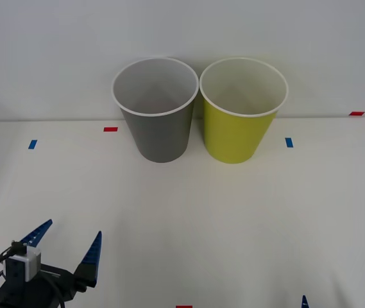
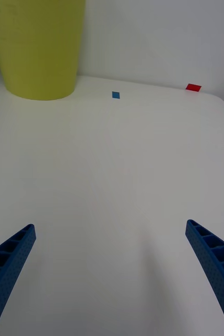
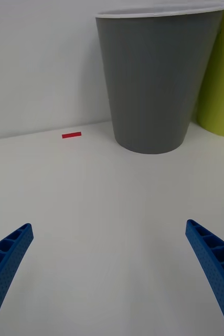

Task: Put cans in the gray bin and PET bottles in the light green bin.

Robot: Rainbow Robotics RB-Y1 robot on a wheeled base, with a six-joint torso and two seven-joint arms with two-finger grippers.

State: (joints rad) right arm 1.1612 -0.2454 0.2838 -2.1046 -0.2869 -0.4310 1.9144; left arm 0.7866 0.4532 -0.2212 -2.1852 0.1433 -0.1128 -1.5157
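both arms' fingers [image 1: 67, 247] spread wide, low over the table [image 1: 233, 224], gray bin [image 1: 156, 106] beside light green bin [image 1: 241, 109].

Just a plain white desk [image 1: 188, 224] with a white wall [image 1: 54, 58] behind it. Little tape marks are stuck around the desk: a blue one [image 1: 33, 144] far left, a red one [image 1: 110, 129] a bit further in near the back edge, another blue one [image 1: 288, 142] on the right, a red one [image 1: 356, 113] at the far right corner, and a red bit [image 1: 183, 307] at the front edge.
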